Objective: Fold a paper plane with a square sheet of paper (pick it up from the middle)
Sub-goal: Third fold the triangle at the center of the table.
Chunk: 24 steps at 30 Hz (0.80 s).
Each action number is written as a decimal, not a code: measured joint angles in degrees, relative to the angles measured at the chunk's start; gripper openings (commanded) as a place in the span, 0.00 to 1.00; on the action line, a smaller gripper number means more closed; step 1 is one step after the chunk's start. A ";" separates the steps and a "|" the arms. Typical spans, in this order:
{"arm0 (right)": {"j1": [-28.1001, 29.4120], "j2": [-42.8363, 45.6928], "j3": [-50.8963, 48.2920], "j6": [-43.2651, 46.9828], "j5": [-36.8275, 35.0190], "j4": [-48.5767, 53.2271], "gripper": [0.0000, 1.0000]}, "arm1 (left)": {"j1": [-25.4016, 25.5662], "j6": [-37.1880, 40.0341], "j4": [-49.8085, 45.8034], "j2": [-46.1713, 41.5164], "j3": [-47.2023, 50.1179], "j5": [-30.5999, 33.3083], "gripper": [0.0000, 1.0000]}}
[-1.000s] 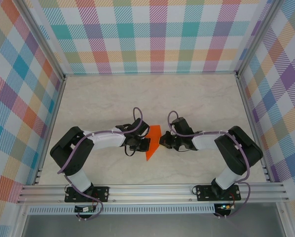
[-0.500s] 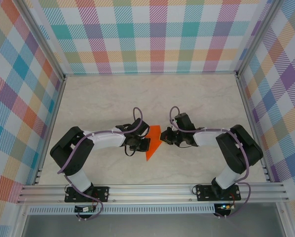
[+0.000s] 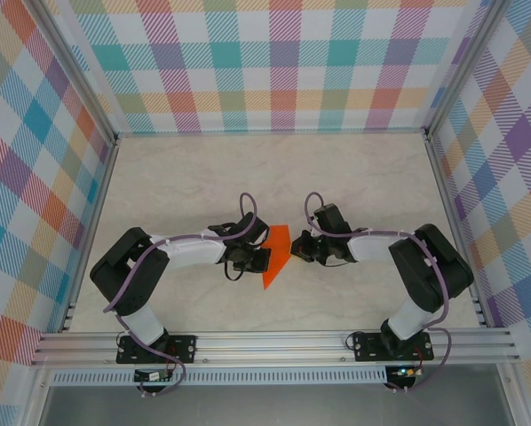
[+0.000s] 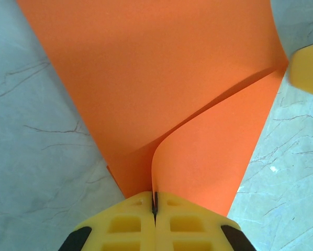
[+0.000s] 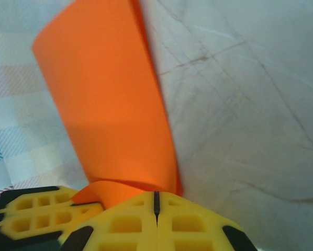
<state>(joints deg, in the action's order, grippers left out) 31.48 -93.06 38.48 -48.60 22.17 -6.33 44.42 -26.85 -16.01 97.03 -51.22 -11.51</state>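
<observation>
Now left gripper (image 3: 259, 259) at nine o'clock pinches and right gripper (image 3: 292, 251) at three touches the bright orange paper plane (image 3: 274, 260) mid-fold; pressing its crease likely follows.

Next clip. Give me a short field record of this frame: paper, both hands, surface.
paper: orange paper plane, partly folded, held between the two arms
left hand: shut, pinching the paper's fold
right hand: shut, tips against the paper's edge; unclear if it grips
surface: pale marbled table
</observation>
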 measured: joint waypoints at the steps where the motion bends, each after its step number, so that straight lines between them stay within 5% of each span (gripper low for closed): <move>1: 0.00 0.74 0.20 -0.04 0.04 0.00 0.03 | 0.00 0.11 -0.02 0.00 0.00 0.00 0.00; 19: 1.77 -8.13 2.58 -1.31 6.01 -4.81 0.00 | 0.00 0.35 -0.15 0.09 -0.09 0.02 0.00; 24: 1.88 -8.13 2.56 -1.95 5.75 -4.96 0.00 | 0.00 0.11 -0.63 0.09 -0.35 0.68 0.16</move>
<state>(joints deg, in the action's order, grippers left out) 33.36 -101.19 41.04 -50.54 27.92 -11.29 44.42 -26.74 -16.64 97.12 -51.57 -10.83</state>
